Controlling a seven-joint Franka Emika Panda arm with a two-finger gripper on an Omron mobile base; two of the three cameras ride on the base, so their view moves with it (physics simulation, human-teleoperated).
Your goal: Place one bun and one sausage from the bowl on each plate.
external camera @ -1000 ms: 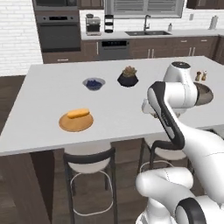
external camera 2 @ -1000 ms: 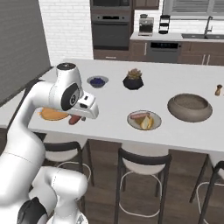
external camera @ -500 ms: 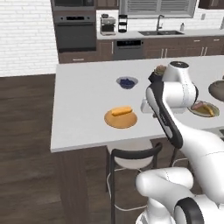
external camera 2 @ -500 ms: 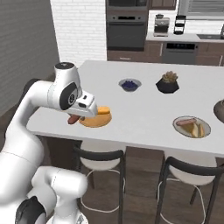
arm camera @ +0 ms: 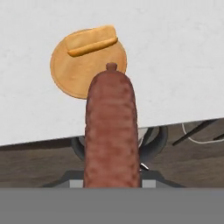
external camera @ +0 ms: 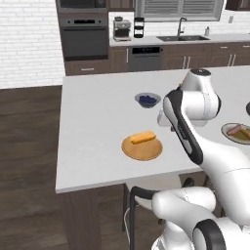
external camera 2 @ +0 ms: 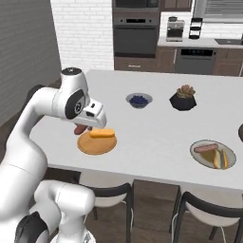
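The gripper [external camera 2: 81,129] is clenched on a reddish-brown sausage [arm camera: 112,131]; in the hand view the sausage runs straight out from between the fingers, its knotted tip pointing toward the wooden plate [arm camera: 74,76]. The fingertips themselves are visible on either side of the sausage. In the right base view the sausage [external camera 2: 79,129] hangs below the hand, by the far-left edge of the wooden plate [external camera 2: 95,144], not touching it. A bun [external camera 2: 102,133] lies on the far side of that plate, to the right of the sausage. The grey plate [external camera 2: 201,156], well to the right of the wooden plate on the white counter [external camera 2: 156,123], carries a sausage and a bun.
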